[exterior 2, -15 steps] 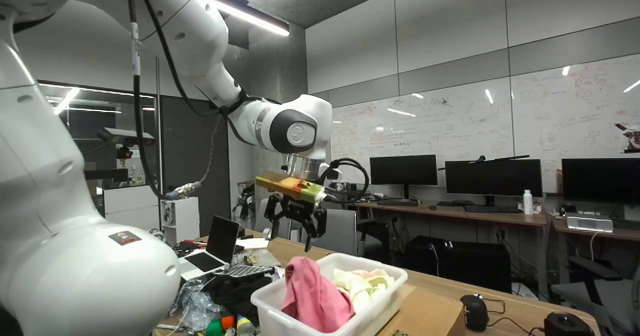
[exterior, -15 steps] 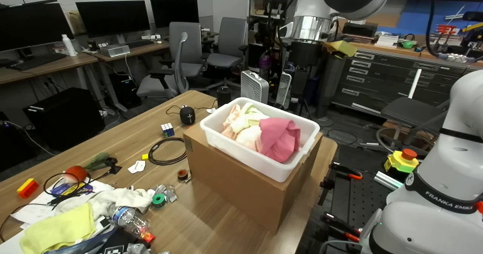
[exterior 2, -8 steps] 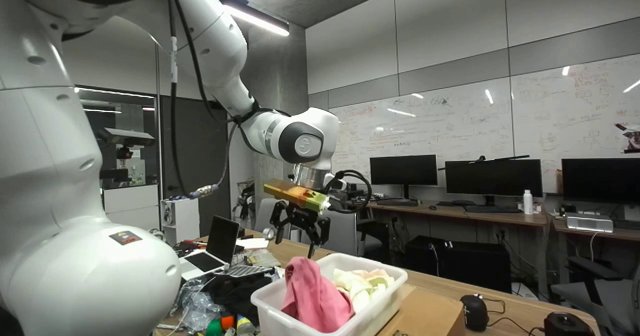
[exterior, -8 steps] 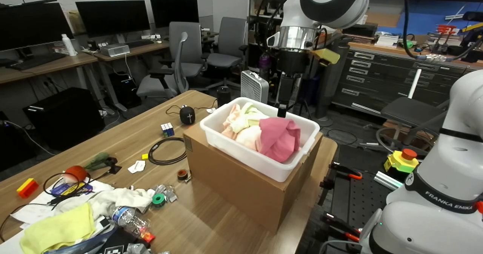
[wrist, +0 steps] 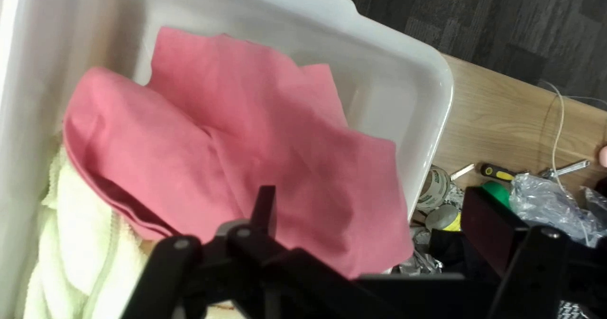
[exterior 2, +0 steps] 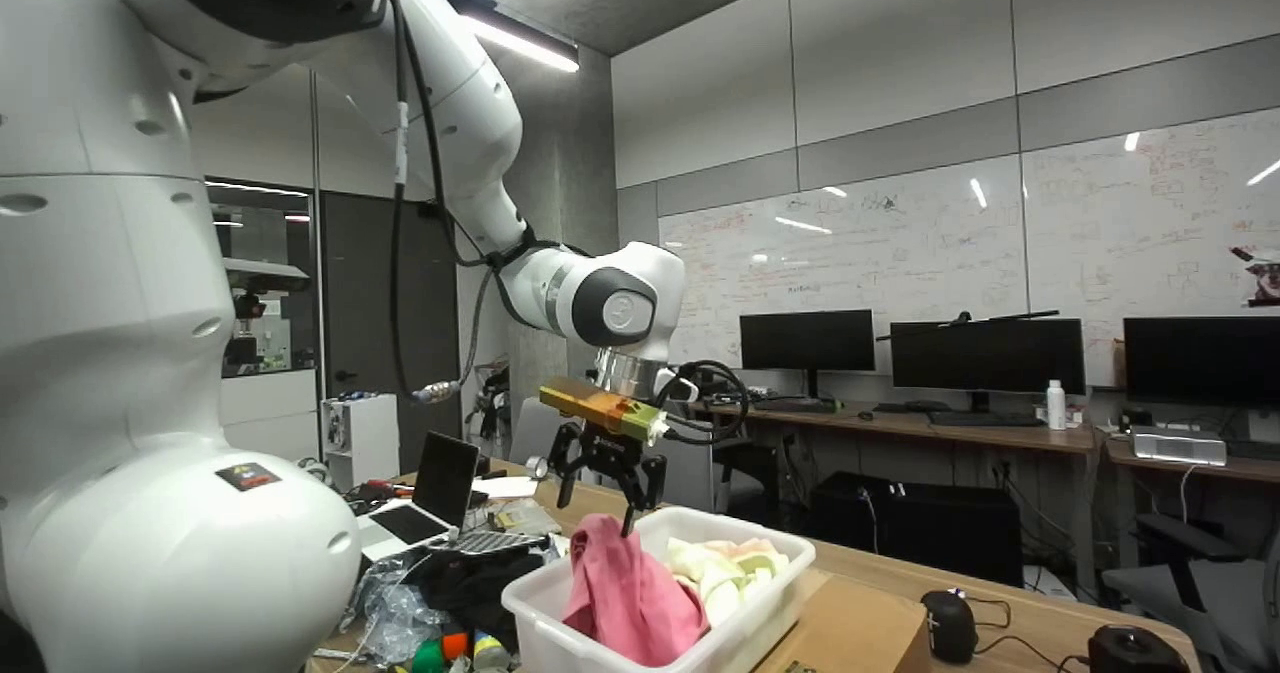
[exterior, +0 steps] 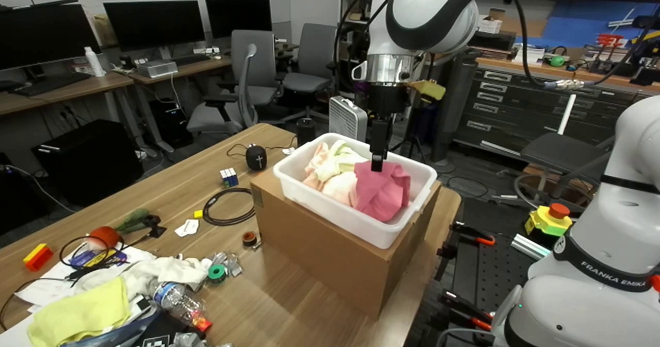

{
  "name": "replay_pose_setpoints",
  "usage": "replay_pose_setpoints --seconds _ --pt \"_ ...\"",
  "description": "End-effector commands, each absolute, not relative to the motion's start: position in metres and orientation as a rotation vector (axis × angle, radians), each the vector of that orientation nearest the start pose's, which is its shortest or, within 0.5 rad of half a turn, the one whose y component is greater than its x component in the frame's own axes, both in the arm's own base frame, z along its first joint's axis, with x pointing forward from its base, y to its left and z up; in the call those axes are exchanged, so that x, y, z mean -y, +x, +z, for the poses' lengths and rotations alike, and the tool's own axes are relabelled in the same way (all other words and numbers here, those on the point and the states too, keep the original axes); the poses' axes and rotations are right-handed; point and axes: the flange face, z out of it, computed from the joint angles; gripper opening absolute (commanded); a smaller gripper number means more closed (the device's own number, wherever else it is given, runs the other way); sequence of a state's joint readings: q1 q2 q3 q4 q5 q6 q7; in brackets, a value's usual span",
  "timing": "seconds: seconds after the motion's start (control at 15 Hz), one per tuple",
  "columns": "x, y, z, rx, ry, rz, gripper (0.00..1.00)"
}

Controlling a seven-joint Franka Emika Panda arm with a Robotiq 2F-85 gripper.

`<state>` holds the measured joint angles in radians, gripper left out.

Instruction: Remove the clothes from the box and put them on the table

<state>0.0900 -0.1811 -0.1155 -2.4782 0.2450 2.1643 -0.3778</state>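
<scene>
Status: no removal evident, I judge | Location: pink garment (exterior: 381, 195) and paler clothes (exterior: 335, 169) inside white tub (exterior: 330, 212), atop carton (exterior: 319, 249) | Fingers (wrist: 493, 233): wide apart, holding nothing, one tip near pink garment, contact unclear | Remaining: grasp, lift, transfer each garment to surface (exterior: 273, 295)

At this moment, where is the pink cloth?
In an exterior view, the pink cloth lies in the right half of the white tub, beside the paler clothes.
</scene>
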Motion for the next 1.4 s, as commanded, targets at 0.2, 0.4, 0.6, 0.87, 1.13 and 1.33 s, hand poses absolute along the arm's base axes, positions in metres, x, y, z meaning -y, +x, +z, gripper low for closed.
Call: replay_pose_setpoints --seconds 0.2,0.4,0.6,0.87,1.13,1.33 --pt "0.016 0.458 0.337 0.263 -2.927 0.199 1.0" --pt "0.018 0.457 0.333 0.249 -2.892 0.297 1.0" --pt "0.017 0.459 0.331 0.237 -2.857 0.364 1.0" --pt "0.015 0.464 0.33 0.218 -2.849 0.353 1.0" --pt "0.014 0.47 0.33 0.181 -2.861 0.291 1.0" --pt "0.013 0.469 0.329 0.167 -2.856 0.311 1.0"
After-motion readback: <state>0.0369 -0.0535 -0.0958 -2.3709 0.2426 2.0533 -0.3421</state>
